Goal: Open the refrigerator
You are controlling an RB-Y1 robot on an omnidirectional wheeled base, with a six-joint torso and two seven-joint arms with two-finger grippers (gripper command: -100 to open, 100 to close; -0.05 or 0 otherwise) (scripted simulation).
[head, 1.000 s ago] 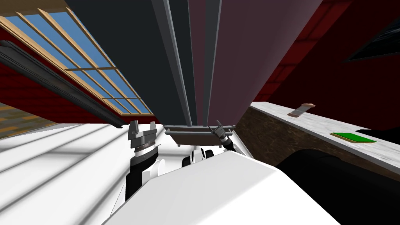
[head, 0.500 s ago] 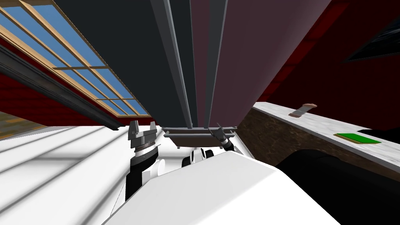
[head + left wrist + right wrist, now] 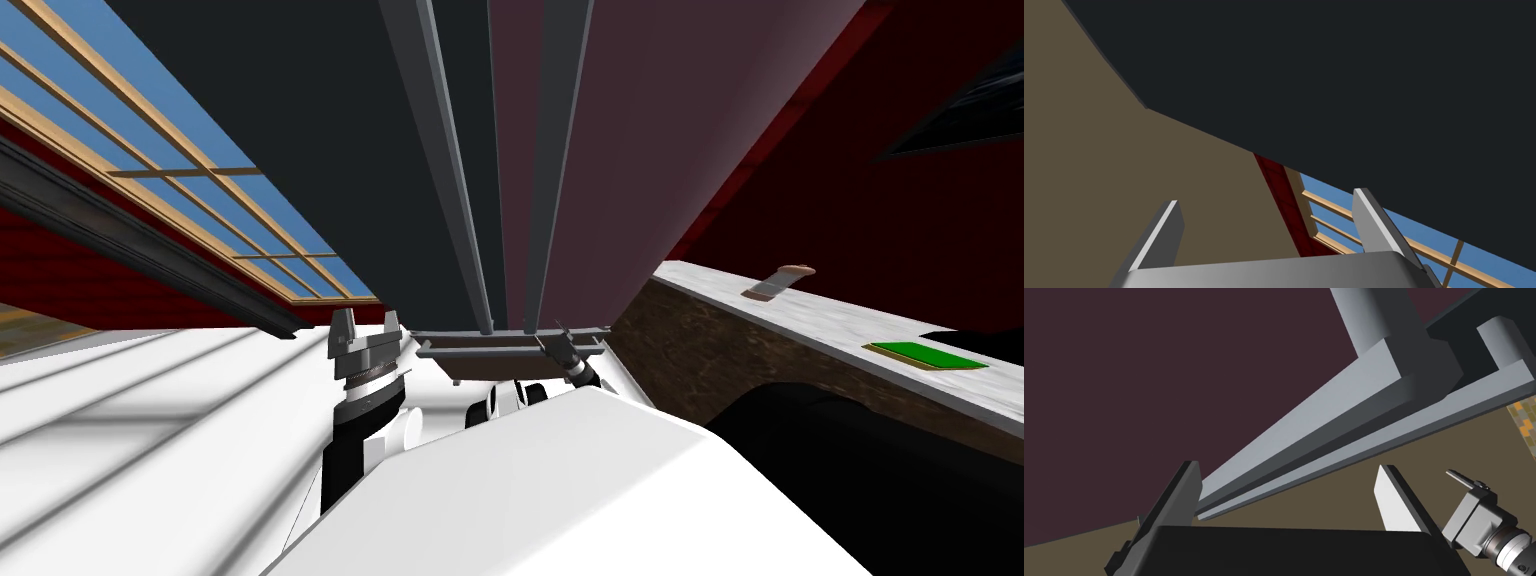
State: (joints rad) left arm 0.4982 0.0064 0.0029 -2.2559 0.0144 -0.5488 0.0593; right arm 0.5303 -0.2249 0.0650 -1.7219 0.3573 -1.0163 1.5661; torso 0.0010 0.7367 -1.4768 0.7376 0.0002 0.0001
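The refrigerator (image 3: 620, 150) rises right in front of me, with a dark left door (image 3: 330, 150) and a maroon right door (image 3: 1149, 388). Two grey vertical handles (image 3: 548, 200) run beside the centre seam. My right gripper (image 3: 556, 337) is at the lower end of the right door's handle. In the right wrist view that gripper (image 3: 1289, 493) is open, and the grey handle bar (image 3: 1324, 418) runs across the gap between its fingers without touching them. My left gripper (image 3: 366, 322) is raised to the left, open and empty, facing the dark door (image 3: 1324, 75).
A grey horizontal bar (image 3: 500, 350) crosses the drawer front below the doors. To the right, a marble-topped counter (image 3: 800, 310) holds a green board (image 3: 925, 355) and a small brown-tipped tool (image 3: 775, 282). A wood-framed window (image 3: 200, 200) lies to the left.
The whole head view has shifted as I moved closer: the refrigerator looms larger and the window has slid left. My right gripper sits slightly nearer the handle's lower end. Both grippers stay open.
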